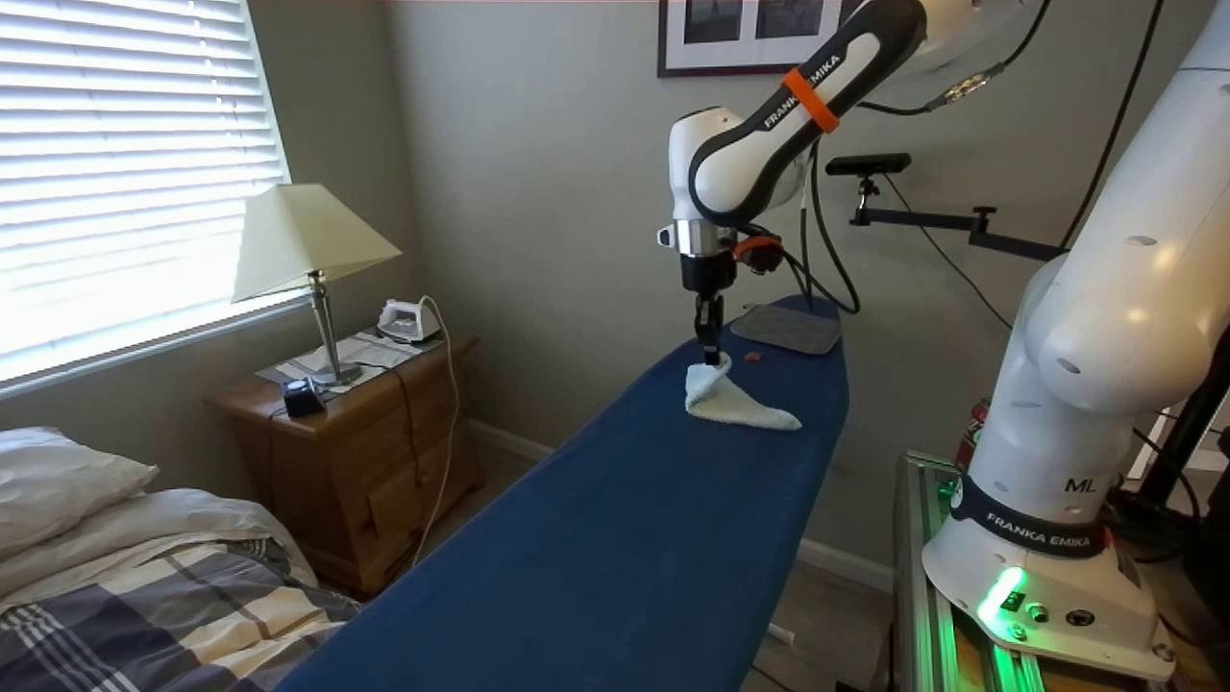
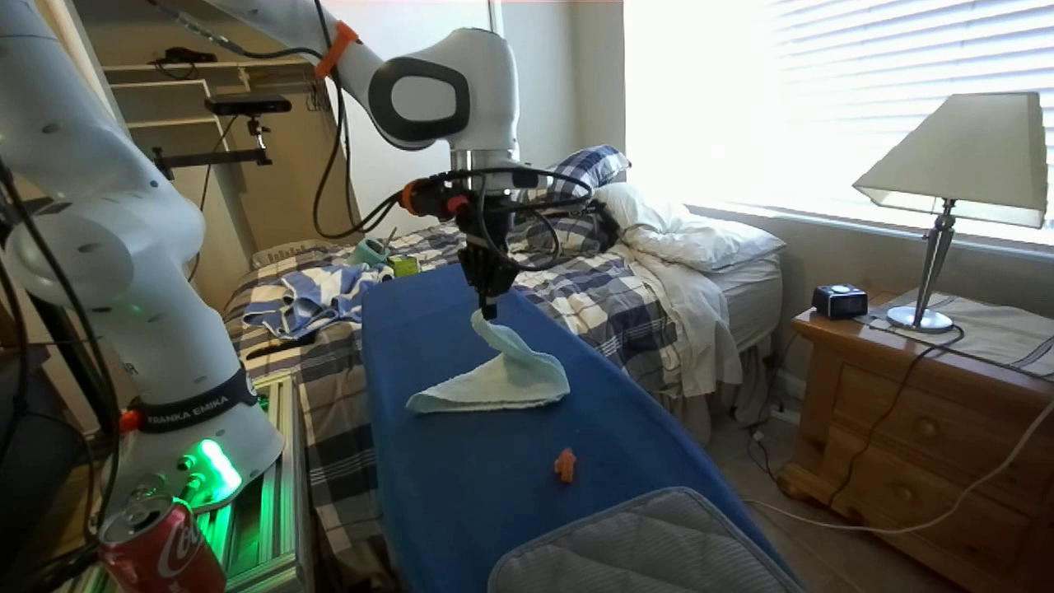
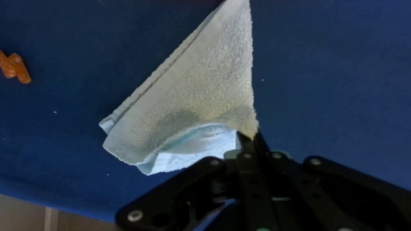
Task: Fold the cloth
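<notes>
Pinching one corner of the cloth (image 2: 515, 379), the gripper (image 2: 488, 311) has its jaws drawn together with only that fabric between them, holding it just above the blue ironing board (image 1: 596, 548); the rest of the cloth lies on the board as a rough triangle. To my eye the fold is about half made. I'd carry the corner over the resting part in a low, slow arc, so nothing underneath drags. In the wrist view two edges sit slightly out of line, worth squaring. Press the corner down before letting go, then lift straight away. The orange bit (image 2: 565, 466) near the cloth, whatever it is, should stay out of the fold.

Farther off, the arm's forearm (image 1: 769, 142) reads FRANKA EMIKA, and so does the black band (image 1: 1036, 527) round its base (image 1: 1067, 605), with "ML" just above. On the red can (image 2: 165, 550) near the base, white script looks like part of the Coca-Cola name. Across the room, I can't read any marking on the iron (image 1: 407, 322) on the nightstand (image 1: 332, 471).
</notes>
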Robot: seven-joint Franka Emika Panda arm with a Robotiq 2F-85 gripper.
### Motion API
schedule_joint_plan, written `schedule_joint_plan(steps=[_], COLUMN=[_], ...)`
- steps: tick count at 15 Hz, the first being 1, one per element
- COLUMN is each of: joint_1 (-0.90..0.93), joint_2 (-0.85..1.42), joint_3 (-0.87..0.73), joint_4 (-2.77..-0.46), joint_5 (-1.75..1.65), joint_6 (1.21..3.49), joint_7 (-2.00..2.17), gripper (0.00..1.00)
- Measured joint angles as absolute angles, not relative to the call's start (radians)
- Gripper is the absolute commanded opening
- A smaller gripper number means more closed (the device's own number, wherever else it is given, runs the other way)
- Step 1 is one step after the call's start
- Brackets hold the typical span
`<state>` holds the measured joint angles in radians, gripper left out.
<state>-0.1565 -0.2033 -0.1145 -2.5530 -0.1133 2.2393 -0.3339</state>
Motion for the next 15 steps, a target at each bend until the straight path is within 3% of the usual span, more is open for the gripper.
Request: schedule_joint_plan(steps=[15], joint_1=[-0.166], joint_2=[-0.291], joint_3=[-0.157], joint_4=[-2.675], joint_5=[-0.153], joint_6=[2.186], joint_7=[-0.334], gripper=[0.02])
